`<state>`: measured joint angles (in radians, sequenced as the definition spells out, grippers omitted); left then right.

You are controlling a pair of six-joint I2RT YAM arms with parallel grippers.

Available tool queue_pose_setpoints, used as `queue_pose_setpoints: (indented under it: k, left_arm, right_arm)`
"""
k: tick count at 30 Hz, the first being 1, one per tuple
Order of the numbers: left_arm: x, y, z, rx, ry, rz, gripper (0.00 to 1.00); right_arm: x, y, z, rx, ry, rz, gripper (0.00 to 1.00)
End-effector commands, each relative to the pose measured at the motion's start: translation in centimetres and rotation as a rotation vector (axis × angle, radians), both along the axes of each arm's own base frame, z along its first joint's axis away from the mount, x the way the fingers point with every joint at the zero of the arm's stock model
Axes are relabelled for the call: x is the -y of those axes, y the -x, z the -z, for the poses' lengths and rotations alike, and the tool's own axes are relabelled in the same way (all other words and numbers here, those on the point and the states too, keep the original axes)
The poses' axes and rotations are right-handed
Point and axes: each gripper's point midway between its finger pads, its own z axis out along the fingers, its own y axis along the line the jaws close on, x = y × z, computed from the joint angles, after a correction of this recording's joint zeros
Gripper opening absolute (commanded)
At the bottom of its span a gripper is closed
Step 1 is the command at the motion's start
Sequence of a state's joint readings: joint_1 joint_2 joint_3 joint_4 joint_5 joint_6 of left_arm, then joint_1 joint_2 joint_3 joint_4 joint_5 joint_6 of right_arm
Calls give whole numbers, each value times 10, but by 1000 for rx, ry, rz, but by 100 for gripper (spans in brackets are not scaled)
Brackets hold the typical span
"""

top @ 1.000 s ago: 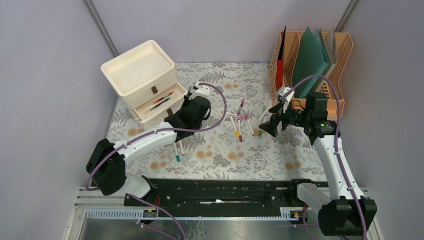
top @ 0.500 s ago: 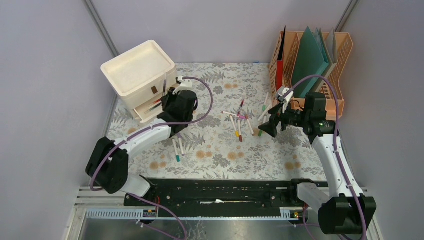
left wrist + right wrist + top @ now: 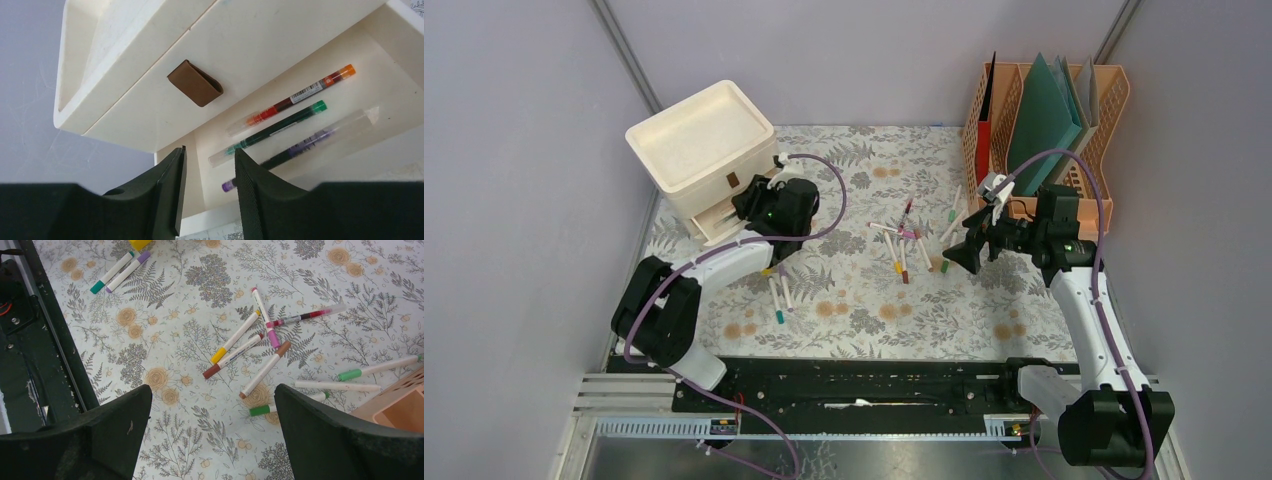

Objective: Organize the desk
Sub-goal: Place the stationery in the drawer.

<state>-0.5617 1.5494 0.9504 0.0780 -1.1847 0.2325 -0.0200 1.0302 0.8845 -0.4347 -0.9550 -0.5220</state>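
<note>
Left wrist view: our left gripper [image 3: 208, 160] hangs released over pens [image 3: 270, 131] in the drawer [image 3: 385, 80]; retreating low, we could snag its wall.

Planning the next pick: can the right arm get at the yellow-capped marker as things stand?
Likely yes: the right gripper hangs open near the yellow-capped marker, with nothing standing between them.
</note>
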Motion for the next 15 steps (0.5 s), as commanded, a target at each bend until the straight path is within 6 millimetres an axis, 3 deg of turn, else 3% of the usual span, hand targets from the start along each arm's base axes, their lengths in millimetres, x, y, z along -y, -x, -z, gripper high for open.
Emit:
queue_pose_setpoints:
  k: [1,9,12,15]
  left_arm:
    - [2,-2,-16,58,42,-28,45]
    - [37,6,-28,74,204,114,52]
    - [60,9,-28,52,351,236,59]
    - [90,14,-27,21,504,395,72]
  right_arm:
    - [-2,-1,-4,19,-18,-17,100]
    - [-2,-2,-2,13,-16,-15,100]
    - [-2,-2,-1,17,-15,-15,100]
    - [-1,-3,1,13,-15,-13,100]
